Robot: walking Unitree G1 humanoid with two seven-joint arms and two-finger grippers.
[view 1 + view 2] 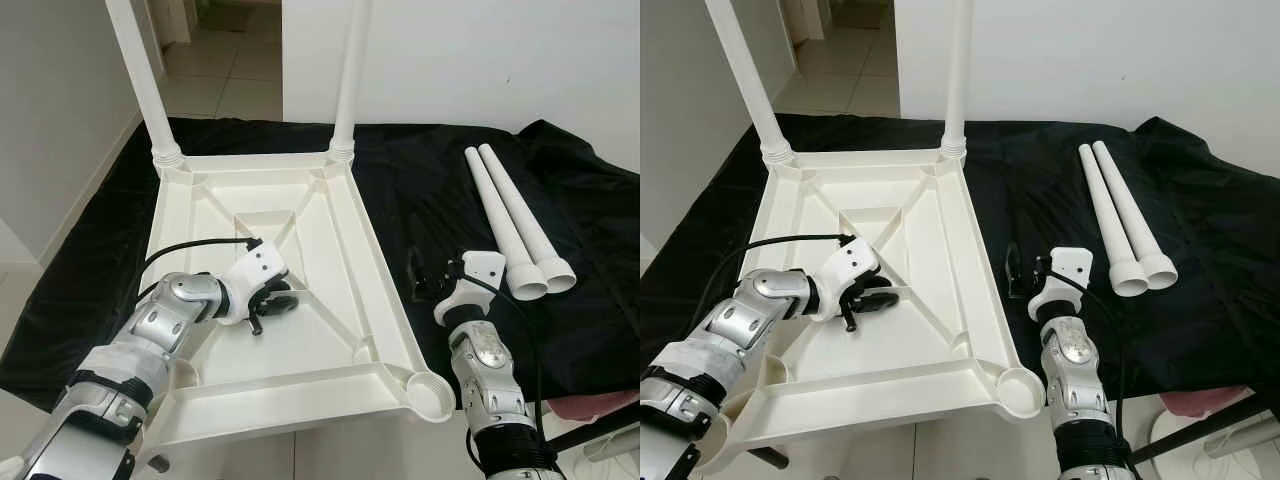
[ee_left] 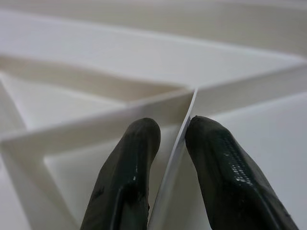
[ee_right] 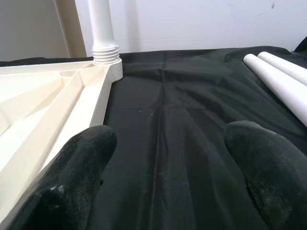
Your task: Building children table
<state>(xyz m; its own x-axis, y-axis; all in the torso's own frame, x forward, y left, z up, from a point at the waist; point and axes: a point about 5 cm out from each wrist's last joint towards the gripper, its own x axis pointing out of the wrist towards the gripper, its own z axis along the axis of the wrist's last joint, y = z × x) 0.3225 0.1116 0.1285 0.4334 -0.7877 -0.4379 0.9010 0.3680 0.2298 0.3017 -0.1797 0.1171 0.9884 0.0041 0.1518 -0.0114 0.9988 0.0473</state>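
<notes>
Nearest the robot, the upturned white plastic tabletop (image 1: 330,250) lies on black cloth (image 1: 420,200); the left gripper (image 2: 168,143) pinches a thin stiffening rib (image 2: 184,132) inside it, while the right gripper (image 3: 168,158) rests spread, empty. Farther off, two loose white legs (image 1: 510,225) await; steadying the top firmly should help while fitting them into the empty corner sockets (image 1: 432,392).

Home room: tiled floor (image 1: 225,70), white walls (image 1: 470,60) (doorway beyond).
</notes>
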